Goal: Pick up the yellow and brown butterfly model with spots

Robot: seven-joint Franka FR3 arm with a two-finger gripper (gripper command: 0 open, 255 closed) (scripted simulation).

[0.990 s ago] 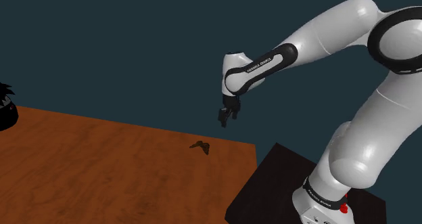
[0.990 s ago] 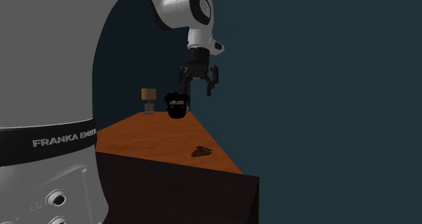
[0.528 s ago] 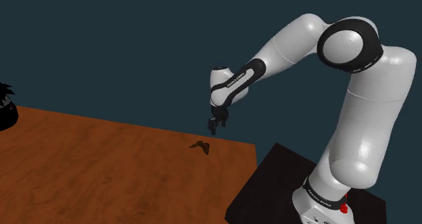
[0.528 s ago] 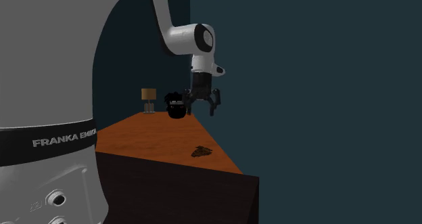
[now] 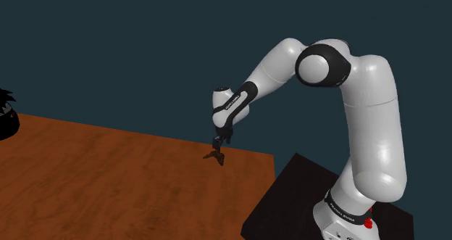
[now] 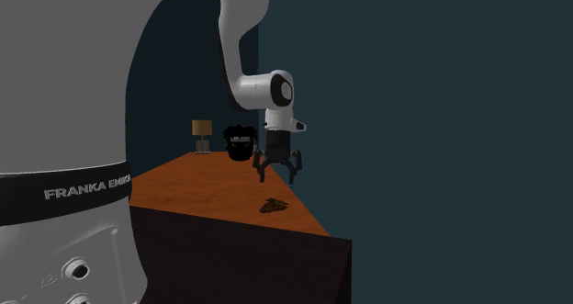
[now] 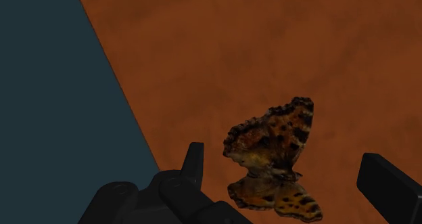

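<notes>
Now the open hand (image 6: 277, 174) hangs just above the spotted orange-brown butterfly (image 7: 274, 162), which lies untouched between its spread fingers (image 7: 387, 183).

A reddish-brown wooden table (image 5: 109, 173) (image 6: 202, 187) (image 7: 270, 47) carries an orange-brown, dark-spotted butterfly (image 5: 214, 156) (image 6: 272, 204) (image 7: 274, 158), lying flat near 1 corner, close to the edge. Well apart, at the opposite end, stand 2 things: a black object (image 5: 3, 115) (image 6: 240, 143) and a small tan-topped piece (image 6: 202, 135) beside it.
</notes>
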